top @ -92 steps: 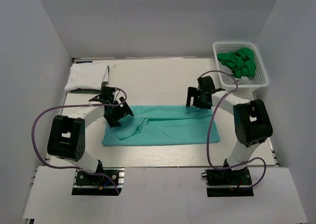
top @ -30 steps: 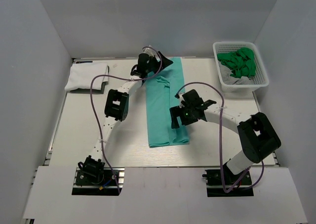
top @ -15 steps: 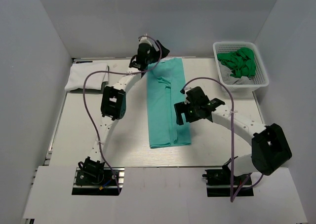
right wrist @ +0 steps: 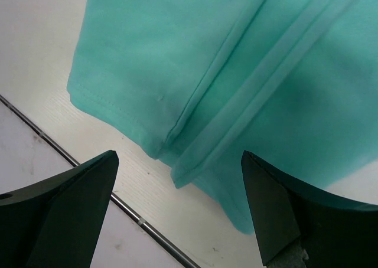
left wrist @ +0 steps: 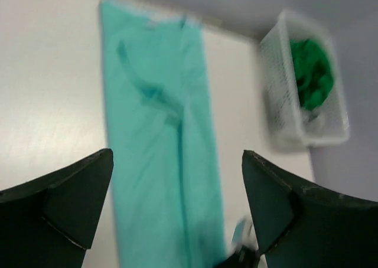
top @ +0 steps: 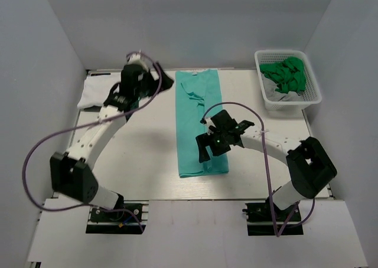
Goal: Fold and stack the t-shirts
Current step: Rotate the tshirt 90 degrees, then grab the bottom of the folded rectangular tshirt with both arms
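No text, label, brand, number or sign can be read in any view.

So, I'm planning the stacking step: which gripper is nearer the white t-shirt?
Left. The left gripper hovers just right of the white t-shirt; the right gripper is over the teal t-shirt's near end, farther away.

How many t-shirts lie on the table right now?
3: a light teal cotton t-shirt in a long strip mid-table, a folded white t-shirt on top of a folded black one far left. Crumpled cloth in the white plastic basket may hide more.
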`<action>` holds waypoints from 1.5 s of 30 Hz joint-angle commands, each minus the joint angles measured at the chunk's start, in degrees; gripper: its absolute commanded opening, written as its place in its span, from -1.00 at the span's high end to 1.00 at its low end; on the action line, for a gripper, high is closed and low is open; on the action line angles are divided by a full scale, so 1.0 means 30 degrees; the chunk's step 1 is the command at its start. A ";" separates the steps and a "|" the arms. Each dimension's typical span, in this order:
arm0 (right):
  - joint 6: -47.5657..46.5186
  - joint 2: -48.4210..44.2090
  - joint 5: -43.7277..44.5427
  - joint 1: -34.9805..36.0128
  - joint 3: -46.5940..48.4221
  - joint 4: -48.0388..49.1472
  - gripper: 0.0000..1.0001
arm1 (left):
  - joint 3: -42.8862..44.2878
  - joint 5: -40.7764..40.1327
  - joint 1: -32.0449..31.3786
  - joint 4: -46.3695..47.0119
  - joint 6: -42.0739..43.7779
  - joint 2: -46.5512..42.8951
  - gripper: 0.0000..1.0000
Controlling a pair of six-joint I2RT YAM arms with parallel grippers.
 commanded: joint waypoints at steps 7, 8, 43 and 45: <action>-0.0962 0.1416 -0.3009 0.0858 0.0187 0.1261 -0.81 | -0.9811 -0.0363 -0.0070 -0.5812 -0.2509 -0.9207 -1.00; -0.0934 0.1504 -0.3242 0.0946 0.0187 0.1379 -0.81 | -0.9813 -0.0571 -0.0070 -0.6370 -0.2744 -0.9565 -1.00; 0.5832 -0.2713 0.4256 -0.0166 -0.0801 -0.5215 -0.81 | -1.1073 0.7601 -0.3404 -0.6727 0.0066 -0.3274 -1.00; 0.5922 -0.2832 0.3498 -0.0341 -0.1276 -0.4891 -0.81 | -1.1248 0.7601 -0.3934 -0.6727 0.0066 -0.2774 -1.00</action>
